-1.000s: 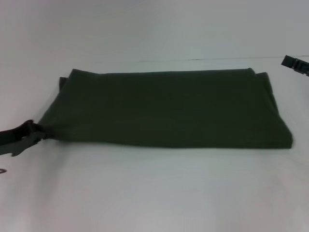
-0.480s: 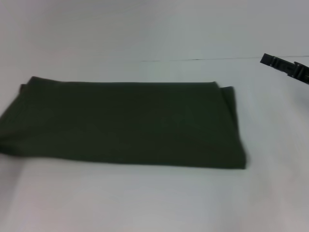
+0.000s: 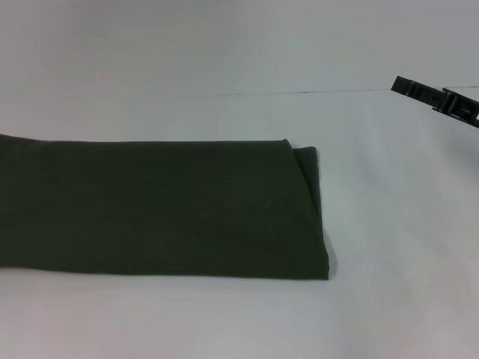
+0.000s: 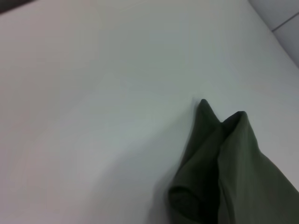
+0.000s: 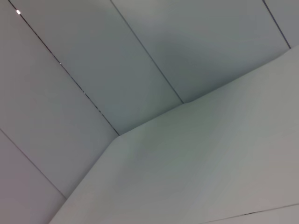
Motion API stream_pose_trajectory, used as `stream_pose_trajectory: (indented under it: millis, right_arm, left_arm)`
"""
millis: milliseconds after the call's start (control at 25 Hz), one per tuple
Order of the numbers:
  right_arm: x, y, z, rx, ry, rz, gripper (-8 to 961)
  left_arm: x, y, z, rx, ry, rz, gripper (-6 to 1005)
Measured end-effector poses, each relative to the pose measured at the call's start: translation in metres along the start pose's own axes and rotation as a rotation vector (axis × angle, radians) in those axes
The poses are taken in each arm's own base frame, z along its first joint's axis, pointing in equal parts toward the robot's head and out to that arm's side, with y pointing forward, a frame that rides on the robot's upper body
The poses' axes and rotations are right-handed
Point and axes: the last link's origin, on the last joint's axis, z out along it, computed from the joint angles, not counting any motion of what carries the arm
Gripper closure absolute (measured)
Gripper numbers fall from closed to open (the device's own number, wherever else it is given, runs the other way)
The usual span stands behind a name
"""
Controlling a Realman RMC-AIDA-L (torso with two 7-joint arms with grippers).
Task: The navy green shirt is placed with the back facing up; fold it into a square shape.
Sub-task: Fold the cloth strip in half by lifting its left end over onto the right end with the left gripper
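Shirt: the navy green shirt [image 3: 157, 209] lies on the white table [image 3: 389, 224] as a long folded band; its right end shows a doubled edge, and its left end runs out of the head view.
Left gripper: we do not see it in the head view. The left wrist view shows a bunched, raised corner of the shirt [image 4: 219, 163] close to the camera, so we judge that this arm holds that end, with its fingers closed.
Right gripper: the right gripper [image 3: 438, 101] hangs above the table, well apart from the shirt's right end; we cannot tell whether it is open or closed.
Step in hand: we judge it to be bringing the left end across to halve the band into a square.
How to do it well: we should carry the held end low and level, keep both layers together, and lay it edge to edge on the right end.
Risk: the under layer may slip or crease.
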Motion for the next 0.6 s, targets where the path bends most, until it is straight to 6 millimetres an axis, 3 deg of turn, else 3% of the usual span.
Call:
stream_pose_trajectory:
  millis: [80, 200, 360, 600]
  right_arm:
    - [0.000, 0.000, 0.000, 0.000, 0.000, -0.002, 191]
    - [0.002, -0.002, -0.002, 0.005, 0.001, 0.000, 191]
    - [0.006, -0.005, -0.007, 0.012, 0.003, 0.001, 191]
    - [0.010, -0.011, -0.020, 0.016, 0.006, -0.003, 191]
  left_arm:
    - [0.001, 0.003, -0.002, -0.025, -0.003, -0.002, 956]
    - [0.001, 0.032, -0.002, -0.197, -0.025, 0.029, 953]
    - [-0.003, 0.098, 0.009, -0.507, -0.084, 0.129, 949]
    - [-0.039, 0.200, 0.047, -0.817, -0.247, 0.265, 942]
